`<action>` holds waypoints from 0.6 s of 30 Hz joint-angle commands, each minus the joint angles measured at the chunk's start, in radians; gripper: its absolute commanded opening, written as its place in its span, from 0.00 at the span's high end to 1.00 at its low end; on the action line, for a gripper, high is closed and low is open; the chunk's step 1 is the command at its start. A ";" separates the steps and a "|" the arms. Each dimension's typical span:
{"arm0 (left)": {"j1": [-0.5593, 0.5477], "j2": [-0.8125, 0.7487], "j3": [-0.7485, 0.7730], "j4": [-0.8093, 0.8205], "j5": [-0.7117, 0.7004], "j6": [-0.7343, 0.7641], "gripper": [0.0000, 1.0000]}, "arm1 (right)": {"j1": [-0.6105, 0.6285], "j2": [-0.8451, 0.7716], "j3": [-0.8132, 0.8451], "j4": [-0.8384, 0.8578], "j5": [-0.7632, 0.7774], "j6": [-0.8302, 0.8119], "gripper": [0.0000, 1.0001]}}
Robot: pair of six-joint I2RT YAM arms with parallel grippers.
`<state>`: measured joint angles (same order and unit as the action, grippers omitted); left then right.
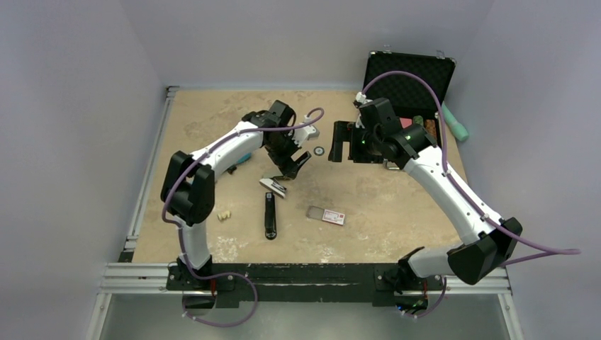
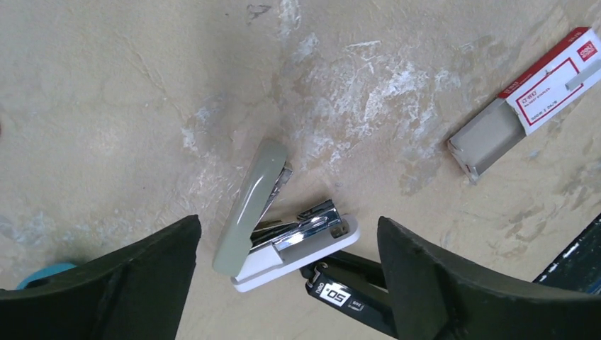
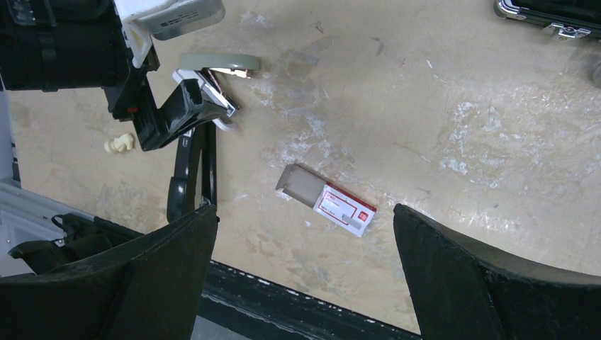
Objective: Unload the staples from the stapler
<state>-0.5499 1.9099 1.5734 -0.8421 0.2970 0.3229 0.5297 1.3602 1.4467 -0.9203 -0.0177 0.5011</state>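
Scuffed tan tabletop (image 1: 397, 234) carries the grey-and-white stapler (image 2: 249, 212) just left of centre in the overhead frame. Its lid is swung away from the chrome magazine, and a black stapler (image 1: 270, 216) lies just below it. Directly over it hangs the left gripper (image 1: 292, 167), jaws spread wide and empty, with a red-and-white staple box (image 1: 327, 215) lying to the lower right. The right gripper (image 1: 341, 145) hovers right of centre, likewise released, near an open black case (image 1: 411, 74).

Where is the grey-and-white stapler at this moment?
In the top view, the grey-and-white stapler lies opened on the table, left of centre, just below the left gripper, with the black stapler beside its near end.
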 commanded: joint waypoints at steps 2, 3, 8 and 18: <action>0.007 0.001 0.050 -0.049 -0.097 0.035 0.00 | 0.000 -0.040 -0.002 0.022 -0.002 0.002 0.01; 0.007 0.021 0.062 -0.052 -0.110 0.024 0.00 | -0.001 -0.043 -0.002 0.024 -0.003 0.003 0.01; 0.008 0.102 0.109 -0.067 -0.142 -0.022 0.02 | -0.001 -0.048 -0.008 0.032 -0.005 0.008 0.01; 0.004 0.206 0.155 -0.112 -0.190 -0.040 0.10 | -0.001 -0.037 -0.011 0.042 0.001 0.001 0.01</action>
<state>-0.5499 2.1086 1.6886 -0.9306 0.1261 0.3038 0.5297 1.3369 1.4322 -0.9058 -0.0177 0.5011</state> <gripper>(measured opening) 0.905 0.985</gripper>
